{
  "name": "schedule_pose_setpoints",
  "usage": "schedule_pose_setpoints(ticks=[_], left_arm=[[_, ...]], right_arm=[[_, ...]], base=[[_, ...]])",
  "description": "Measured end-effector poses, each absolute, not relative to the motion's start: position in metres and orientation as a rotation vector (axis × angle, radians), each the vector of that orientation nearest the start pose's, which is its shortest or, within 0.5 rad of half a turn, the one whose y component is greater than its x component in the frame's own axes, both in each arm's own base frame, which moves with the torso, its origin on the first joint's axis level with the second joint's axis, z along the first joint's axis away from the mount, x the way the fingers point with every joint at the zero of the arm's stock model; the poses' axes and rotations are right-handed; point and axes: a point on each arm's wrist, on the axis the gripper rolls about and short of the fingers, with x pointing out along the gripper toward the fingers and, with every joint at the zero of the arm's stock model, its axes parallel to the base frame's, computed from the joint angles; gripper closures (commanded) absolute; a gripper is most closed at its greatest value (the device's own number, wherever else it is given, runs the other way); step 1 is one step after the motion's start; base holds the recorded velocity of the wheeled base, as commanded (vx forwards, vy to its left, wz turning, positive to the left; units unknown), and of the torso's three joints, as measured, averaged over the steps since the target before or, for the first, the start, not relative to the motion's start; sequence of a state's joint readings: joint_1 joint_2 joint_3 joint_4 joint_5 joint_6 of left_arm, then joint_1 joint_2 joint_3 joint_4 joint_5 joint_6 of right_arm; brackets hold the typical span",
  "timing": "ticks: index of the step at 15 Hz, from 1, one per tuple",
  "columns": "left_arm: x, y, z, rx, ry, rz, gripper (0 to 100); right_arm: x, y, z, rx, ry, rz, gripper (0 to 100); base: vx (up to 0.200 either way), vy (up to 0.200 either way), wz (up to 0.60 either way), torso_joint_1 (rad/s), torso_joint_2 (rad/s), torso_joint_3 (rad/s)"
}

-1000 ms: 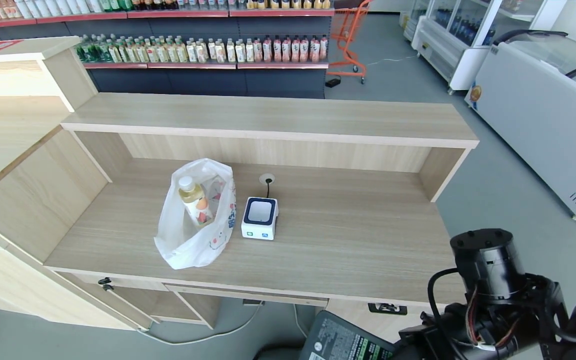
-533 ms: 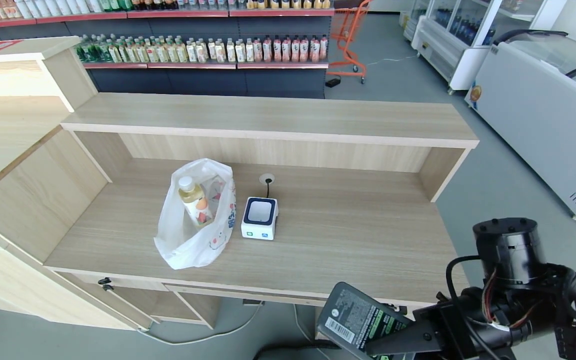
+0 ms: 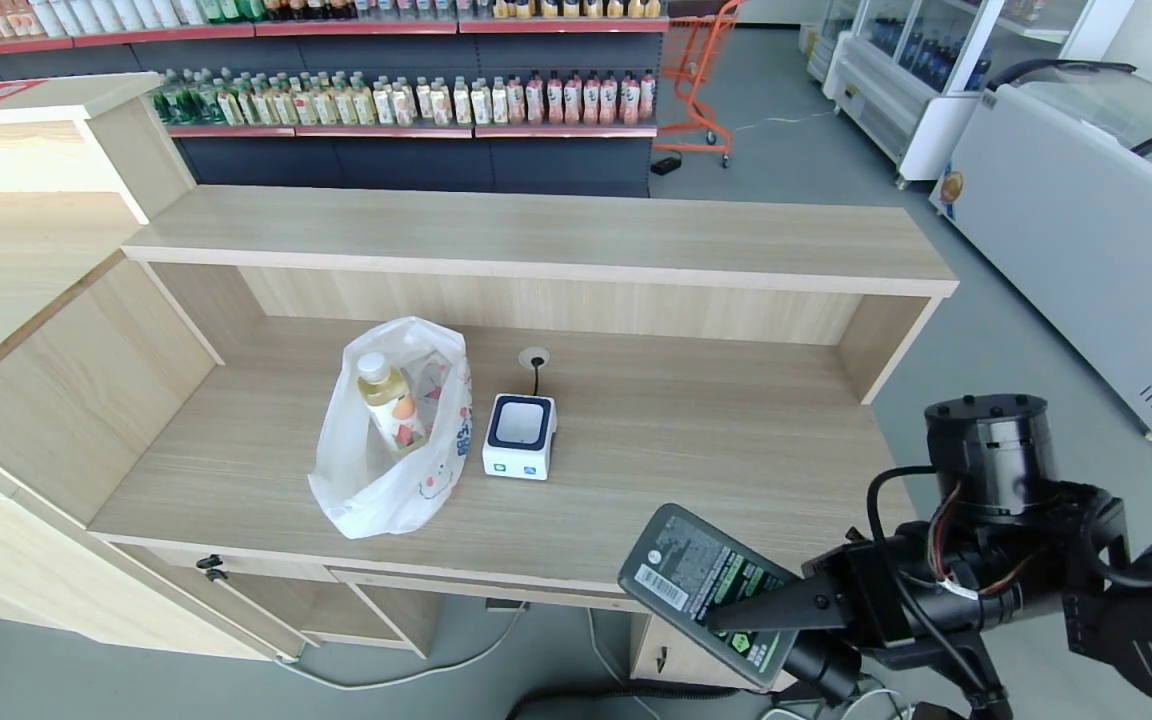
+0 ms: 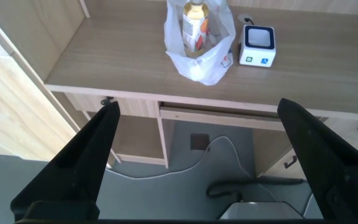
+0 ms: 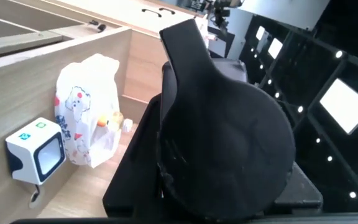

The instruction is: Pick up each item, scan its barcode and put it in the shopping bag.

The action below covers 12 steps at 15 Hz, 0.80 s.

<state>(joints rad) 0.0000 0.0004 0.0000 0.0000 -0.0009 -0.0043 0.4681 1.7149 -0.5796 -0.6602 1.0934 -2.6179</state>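
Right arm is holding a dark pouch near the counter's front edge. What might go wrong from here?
1. The dark pouch has its barcode label facing up, and the scanner window faces up too; unless turned over, it may not scan.
2. The right tool grips the pouch near one end, so the free end could sag or slip.
3. The shopping bag stands right beside the scanner with a bottle inside; the pouch might snag its rim.

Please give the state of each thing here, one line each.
shopping bag: open, standing on counter
bottle: upright in the bag, cap on
scanner: beside the bag, window up
dark pouch: held, barcode side up
left hand: open, empty
right hand: shut on the dark pouch
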Motion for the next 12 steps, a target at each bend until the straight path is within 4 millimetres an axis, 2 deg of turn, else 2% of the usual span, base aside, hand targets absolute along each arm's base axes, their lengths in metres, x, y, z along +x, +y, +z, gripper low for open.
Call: schedule_pose_setpoints(ticks=[5, 12], left_arm=[[-0.023, 0.0, 0.075, -0.004, 0.0, 0.0, 0], [-0.023, 0.0, 0.075, -0.004, 0.0, 0.0, 0]], right_arm=[[0.248, 0.167, 0.127, -1.731, -1.707, 1.084, 100], [0.257, 0.175, 0.115, -1.711, -1.69, 1.124, 100]], base=[[0.0, 0.0, 0.0, 0.0, 0.0, 0.0], [0.0, 0.0, 0.0, 0.0, 0.0, 0.0]])
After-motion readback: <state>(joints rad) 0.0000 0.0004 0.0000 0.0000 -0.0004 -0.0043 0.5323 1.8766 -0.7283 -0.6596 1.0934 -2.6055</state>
